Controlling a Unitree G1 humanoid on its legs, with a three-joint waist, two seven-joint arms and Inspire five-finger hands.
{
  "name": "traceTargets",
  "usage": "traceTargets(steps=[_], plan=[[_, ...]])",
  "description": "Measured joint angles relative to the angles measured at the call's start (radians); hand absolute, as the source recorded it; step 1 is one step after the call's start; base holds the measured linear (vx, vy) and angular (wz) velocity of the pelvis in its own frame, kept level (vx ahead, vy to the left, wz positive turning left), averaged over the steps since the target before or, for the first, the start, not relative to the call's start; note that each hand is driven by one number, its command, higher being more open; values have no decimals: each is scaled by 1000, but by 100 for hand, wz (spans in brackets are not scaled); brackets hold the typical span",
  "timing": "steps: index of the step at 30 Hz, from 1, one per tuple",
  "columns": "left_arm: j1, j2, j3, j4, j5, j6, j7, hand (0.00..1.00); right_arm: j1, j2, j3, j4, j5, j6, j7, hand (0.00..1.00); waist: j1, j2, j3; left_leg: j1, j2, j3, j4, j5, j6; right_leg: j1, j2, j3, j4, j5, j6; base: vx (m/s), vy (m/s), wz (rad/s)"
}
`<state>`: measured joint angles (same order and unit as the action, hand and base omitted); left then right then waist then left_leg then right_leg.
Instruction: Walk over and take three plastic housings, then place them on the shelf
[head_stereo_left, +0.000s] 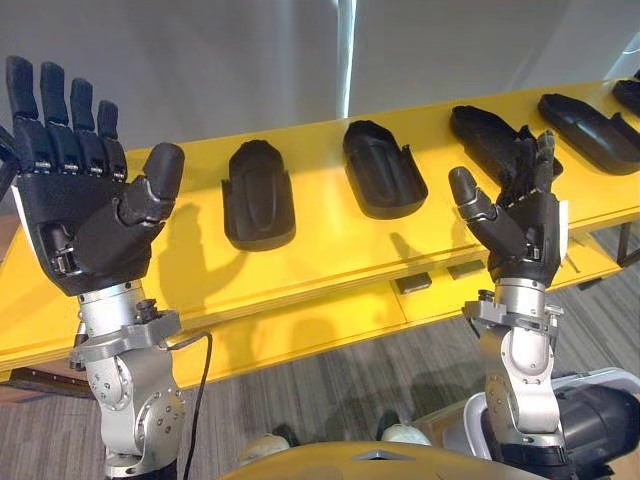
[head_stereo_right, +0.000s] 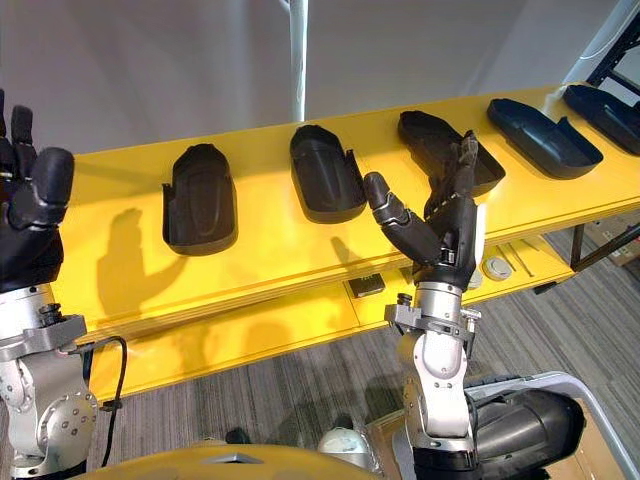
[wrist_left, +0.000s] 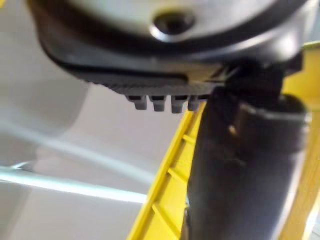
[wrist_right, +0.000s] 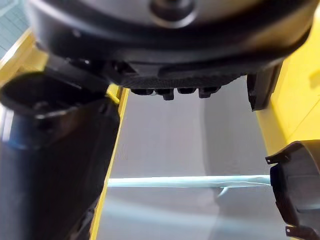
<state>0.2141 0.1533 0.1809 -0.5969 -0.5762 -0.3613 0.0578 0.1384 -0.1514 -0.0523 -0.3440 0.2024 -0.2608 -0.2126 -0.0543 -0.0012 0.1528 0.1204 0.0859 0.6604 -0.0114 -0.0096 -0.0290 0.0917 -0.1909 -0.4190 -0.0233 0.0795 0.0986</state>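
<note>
Left hand (head_stereo_left: 85, 215) and right hand (head_stereo_left: 525, 225) both raised upright, palms inward, fingers straight, holding nothing. Beyond them, matte black plastic housings (head_stereo_left: 259, 195), elongated hollow shells, lie in a row on the smooth yellow shelf (head_stereo_left: 330, 250).

left arm (head_stereo_left: 135, 405): silver-grey forearm standing upright, coming in from the lower left of the head views.
left wrist (head_stereo_left: 118, 318): straight, in line with the forearm.
left hand (head_stereo_left: 80, 215): raised high, dark palm turned towards the head camera.
left fingers (head_stereo_left: 52, 110): straight, pointing up, side by side.
left thumb (head_stereo_left: 155, 180): angled up and out towards the robot's right, clear of the palm.
right arm (head_stereo_left: 518, 385): silver-grey forearm upright, coming in from the lower right.
right wrist (head_stereo_left: 515, 305): straight.
right hand (head_stereo_left: 525, 228): raised lower than the left, seen edge-on, palm facing the robot's left.
right fingers (head_stereo_right: 466, 165): pointing up, nearly straight, close together.
right thumb (head_stereo_left: 468, 195): splayed out towards the robot's left.
</note>
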Motion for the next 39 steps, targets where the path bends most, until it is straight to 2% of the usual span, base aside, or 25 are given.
traceTargets(steps=[8,11,14,15,18,24,27,28,29,30,31,33,34,36,39], plan=[[24,0,0,22,36,16,-3,100,0,0,4,9,-38,0,-43,100,4,1,-3,7,-11,-13,-49,28,0,-1,4,-16,-5,0,0,-3,24,5],[24,1,-1,39,28,15,-66,100,0,0,3,14,-43,4,-83,100,9,2,-7,10,-14,-12,-67,36,-1,-2,7,-16,-9,0,0,0,0,0],[24,4,-26,40,-15,14,-150,100,2,-1,-5,15,-43,40,-111,100,0,2,-18,10,-15,5,-71,37,-3,-15,10,1,-11,0,0,-5,29,-10],[24,4,-27,40,-15,14,-152,100,2,-1,-6,15,-43,41,-112,100,0,2,-19,10,-15,7,-71,37,-3,-16,11,4,-11,0,0,2,17,-41],[22,27,-78,40,-52,12,-183,100,8,-1,-43,15,-41,51,-124,100,-12,2,-23,20,-9,83,-60,25,-14,-50,25,81,-11,13,-6,-6,24,-68],[-21,60,-137,55,-52,12,-166,100,107,-12,-183,13,-36,51,-97,100,-79,2,-24,45,33,232,65,-70,-39,-88,49,250,-13,36,-6,2,17,-86],[-77,64,-138,93,-39,-7,-109,100,167,-36,-244,13,-19,49,-68,100,-119,9,-25,41,66,287,162,-130,-51,-119,68,323,-19,46,-12,-75,-21,-68],[-83,64,-138,96,-35,-7,-99,100,177,-45,-254,13,-7,48,-59,100,-118,10,-26,34,72,272,189,-144,-50,-125,74,342,-19,48,-13,-115,-41,-79],[-86,65,-136,96,-24,-11,-76,100,184,-55,-266,12,13,48,-45,100,-111,16,-28,18,85,186,231,-162,-40,-139,87,376,-23,57,-19,-82,-83,-104],[-87,66,-128,96,3,-17,-40,100,184,-60,-273,12,38,36,-24,100,-101,27,-29,-11,95,32,269,-186,-26,-148,107,421,-33,73,-31,-47,-109,-122],[-87,69,-126,96,19,-18,-5,100,184,-64,-272,12,74,16,0,100,-98,41,-24,-27,98,-77,296,-214,-23,-157,125,456,-32,74,-37,-46,-106,-106],[-76,69,-126,96,46,-18,17,100,179,-80,-260,12,100,0,13,100,-75,63,-22,-24,96,-196,315,-250,-19,-160,147,507,-35,77,-41,-77,-46,-86],[-74,69,-126,96,65,-18,17,100,168,-90,-242,12,100,-11,13,100,-68,76,-19,-22,97,-244,320,-274,-27,-161,158,513,-36,80,-45,-81,-8,-64],[-74,69,-127,96,77,-18,8,100,143,-90,-218,13,98,-12,7,100,-60,93,-24,-23,94,-256,316,-292,-34,-163,158,512,-46,88,-46,-94,40,-21],[-74,68,-136,96,73,-24,2,100,118,-89,-141,14,97,-12,8,100,-35,86,-21,-25,74,-266,304,-294,-35,-162,137,504,-54,103,-35,-84,50,6]])
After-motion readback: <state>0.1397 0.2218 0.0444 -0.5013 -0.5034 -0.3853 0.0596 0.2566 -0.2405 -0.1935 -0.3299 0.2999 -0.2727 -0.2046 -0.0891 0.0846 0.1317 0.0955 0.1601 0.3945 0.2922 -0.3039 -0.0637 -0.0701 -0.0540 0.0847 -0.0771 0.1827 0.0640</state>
